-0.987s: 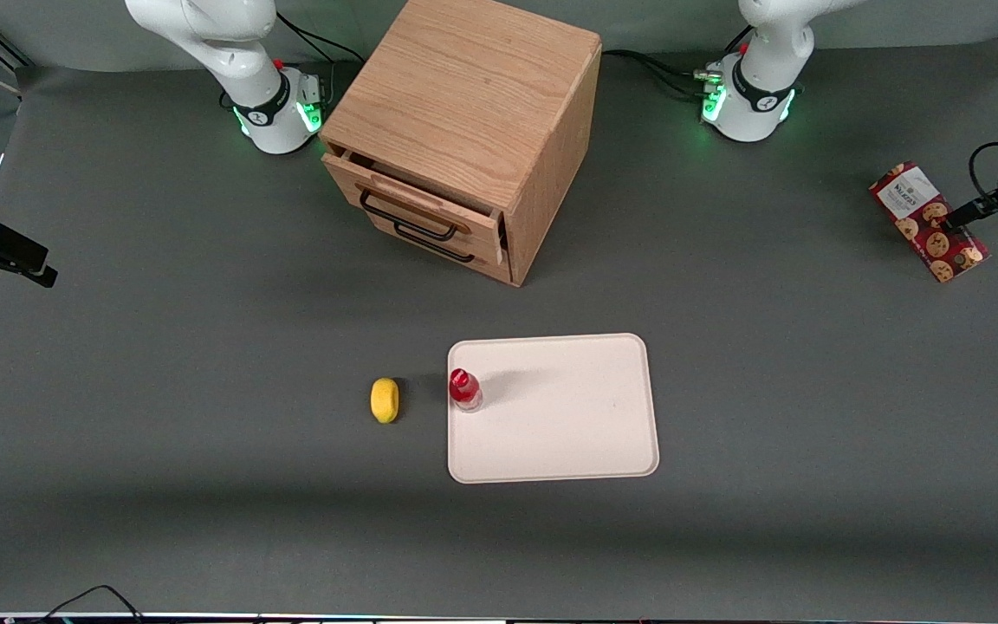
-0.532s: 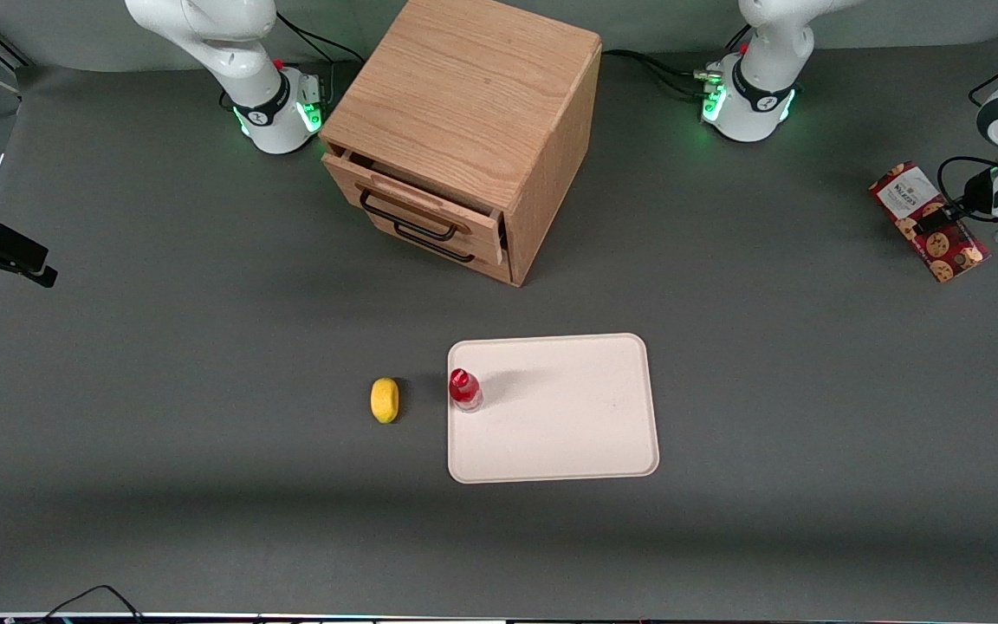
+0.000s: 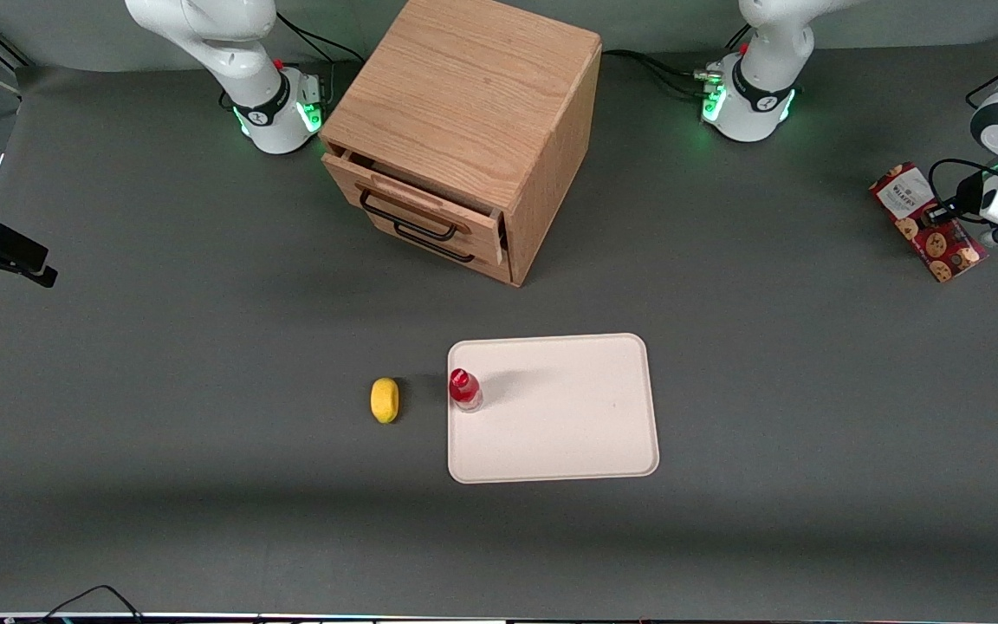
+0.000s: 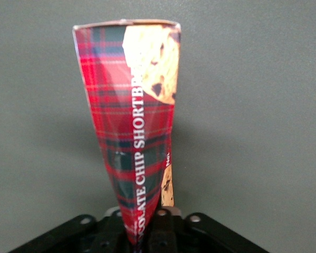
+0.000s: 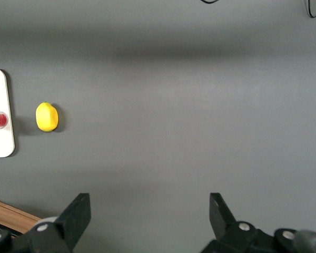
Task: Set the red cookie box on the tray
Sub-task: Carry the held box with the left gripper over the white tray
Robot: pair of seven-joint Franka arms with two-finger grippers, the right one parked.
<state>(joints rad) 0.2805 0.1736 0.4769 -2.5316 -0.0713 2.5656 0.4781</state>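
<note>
The red cookie box [image 3: 916,211] is a long tartan carton with cookie pictures, lying toward the working arm's end of the table, well away from the tray [image 3: 568,433]. My gripper [image 3: 949,218] sits over the middle of the box, shut on it. In the left wrist view the carton [image 4: 142,116] runs out from between the jaws of the gripper [image 4: 143,232], its long edge pinched between them over bare grey table. The pale cream tray lies nearer the front camera than the wooden cabinet.
A small red-capped bottle [image 3: 464,390] stands on the tray's edge beside a yellow lemon [image 3: 385,399] that lies on the table. A wooden two-drawer cabinet [image 3: 464,130] stands between the arm bases, its top drawer slightly open.
The working arm's wrist has swung in over the cookie box. The box is still in the same place.
</note>
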